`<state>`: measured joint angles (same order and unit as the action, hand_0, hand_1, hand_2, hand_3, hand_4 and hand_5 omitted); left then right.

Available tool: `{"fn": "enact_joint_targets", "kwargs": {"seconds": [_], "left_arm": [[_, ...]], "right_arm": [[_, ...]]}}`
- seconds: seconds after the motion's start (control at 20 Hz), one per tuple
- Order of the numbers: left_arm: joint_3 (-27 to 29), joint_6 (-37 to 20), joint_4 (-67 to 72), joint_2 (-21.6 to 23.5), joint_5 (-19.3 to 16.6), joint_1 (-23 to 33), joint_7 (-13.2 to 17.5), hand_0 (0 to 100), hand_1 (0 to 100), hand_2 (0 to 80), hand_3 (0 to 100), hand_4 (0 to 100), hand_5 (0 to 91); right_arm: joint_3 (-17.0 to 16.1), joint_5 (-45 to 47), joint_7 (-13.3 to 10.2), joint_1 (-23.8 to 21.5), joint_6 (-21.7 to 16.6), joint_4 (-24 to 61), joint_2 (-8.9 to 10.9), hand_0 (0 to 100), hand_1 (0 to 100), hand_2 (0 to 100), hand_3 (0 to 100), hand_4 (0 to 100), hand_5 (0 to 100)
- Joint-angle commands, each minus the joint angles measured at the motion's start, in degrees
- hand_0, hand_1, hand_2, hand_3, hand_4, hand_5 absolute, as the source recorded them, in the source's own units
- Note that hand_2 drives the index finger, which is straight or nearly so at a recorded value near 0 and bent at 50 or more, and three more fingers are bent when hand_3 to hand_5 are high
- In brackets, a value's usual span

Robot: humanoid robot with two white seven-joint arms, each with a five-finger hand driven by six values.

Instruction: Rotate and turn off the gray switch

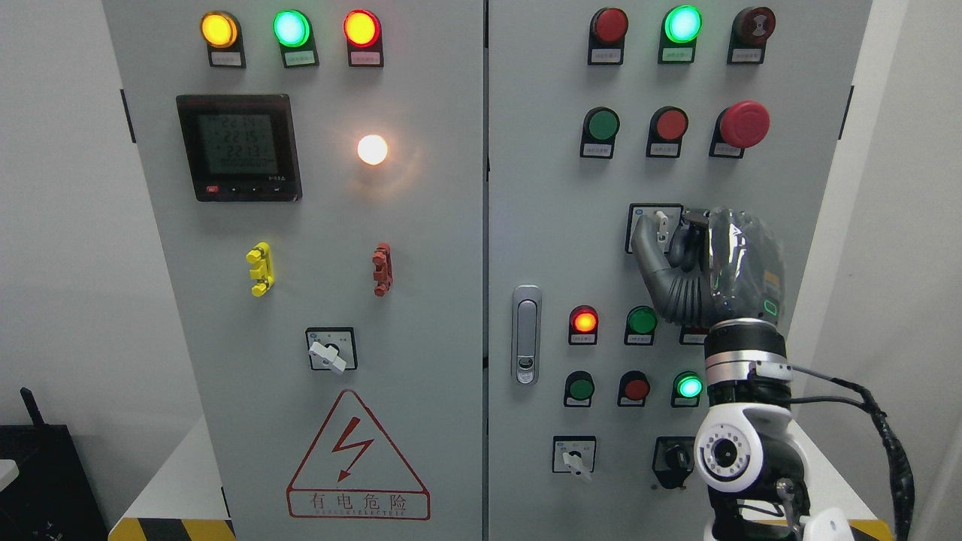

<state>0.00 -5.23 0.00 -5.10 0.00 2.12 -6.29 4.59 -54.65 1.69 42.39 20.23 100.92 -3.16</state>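
The gray rotary switch (660, 222) sits on a square plate on the right cabinet door, below the row of green and red push buttons. My right hand (667, 237) rises from the lower right and covers most of the plate. Its thumb (645, 244) presses the knob's left side, and the curled fingers (688, 229) close on its right side. Only the pale knob handle shows between them, standing roughly upright. My left arm does not appear in the picture.
A red mushroom stop button (742, 124) is above the hand. Lit indicator lamps (584, 321) and push buttons lie just below it. Two more gray switches (328, 352) (575, 457), a black knob (674, 457) and the door handle (526, 334) are lower down.
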Motion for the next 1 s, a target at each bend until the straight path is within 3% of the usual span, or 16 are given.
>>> {"fn": "enact_joint_targets", "kwargs": {"seconds": [0.0, 0.65, 0.8, 0.95], "left_arm": [[1.8, 0.0, 1.3, 0.0, -0.4, 0.0, 0.0, 12, 39, 0.0, 0, 0, 0.0], [1.8, 0.0, 1.3, 0.0, -0.4, 0.0, 0.0, 12, 39, 0.0, 0, 0, 0.0], [1.8, 0.0, 1.3, 0.0, -0.4, 0.0, 0.0, 12, 39, 0.0, 0, 0, 0.0], [1.8, 0.0, 1.3, 0.0, -0.4, 0.0, 0.0, 12, 39, 0.0, 0, 0, 0.0]], "right_arm": [[0.0, 0.0, -0.1, 0.0, -0.1, 0.6, 0.09, 55, 31, 93, 100, 94, 100], [-0.5, -0.1, -0.2, -0.6, -0.7, 4.1, 0.97, 56, 31, 93, 100, 94, 100], [-0.8, -0.1, -0.6, -2.1, -3.1, 6.5, 1.32, 57, 31, 93, 100, 94, 100], [-1.4, 0.1, -1.3, -4.6, -6.9, 9.4, 3.07, 61, 31, 89, 100, 93, 100]]}}
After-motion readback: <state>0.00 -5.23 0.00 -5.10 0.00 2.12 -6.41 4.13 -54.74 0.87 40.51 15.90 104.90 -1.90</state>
